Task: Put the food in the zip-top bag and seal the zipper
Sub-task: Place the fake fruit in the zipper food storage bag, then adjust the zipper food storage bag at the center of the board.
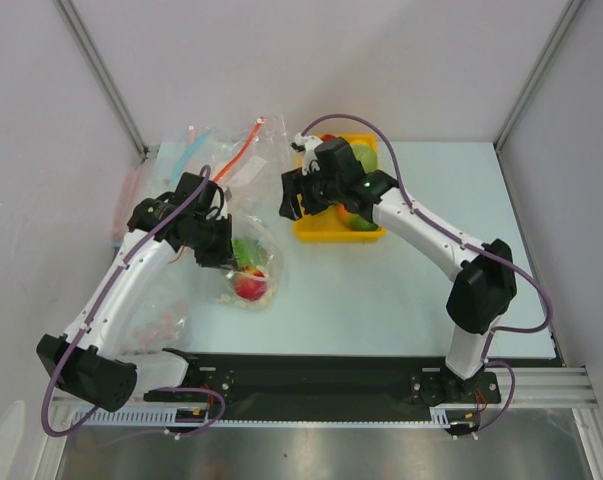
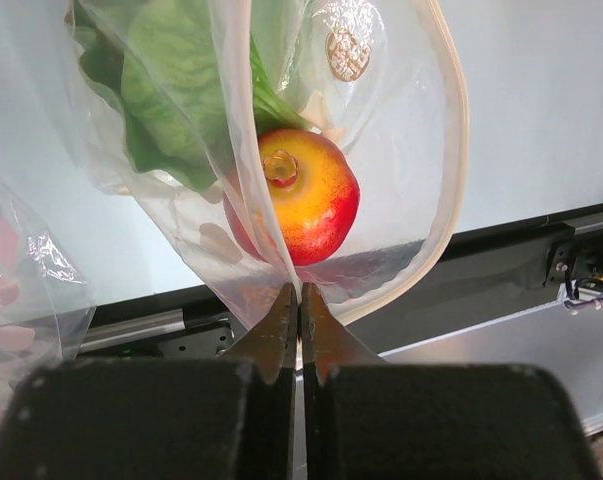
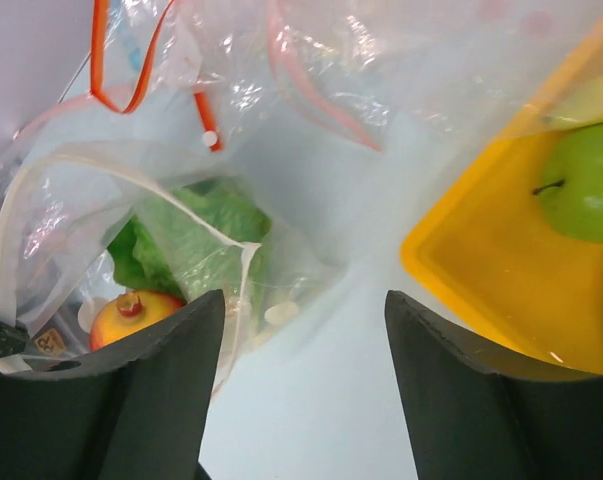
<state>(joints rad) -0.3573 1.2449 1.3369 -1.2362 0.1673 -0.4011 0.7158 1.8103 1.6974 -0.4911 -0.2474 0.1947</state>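
Pale table [image 1: 381, 300]: the zip-top bag [image 2: 401, 150] is clamped by the left gripper [image 2: 299, 300], spare bags [image 1: 231, 150] are piled behind, and the right gripper [image 3: 303, 300] is spread wide beside the yellow tray [image 3: 481, 290].

Yellow tray [image 1: 336, 236] lies near spare clear bags [image 1: 239, 150].

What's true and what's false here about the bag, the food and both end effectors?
The red fruit is inside the bag. True.
The apple is in the bag. False: it lies in the tray.
The left end effector is shut on the bag. True.
The right end effector holds the apple. False: it is open and empty.
The cabbage is in the bag. True.
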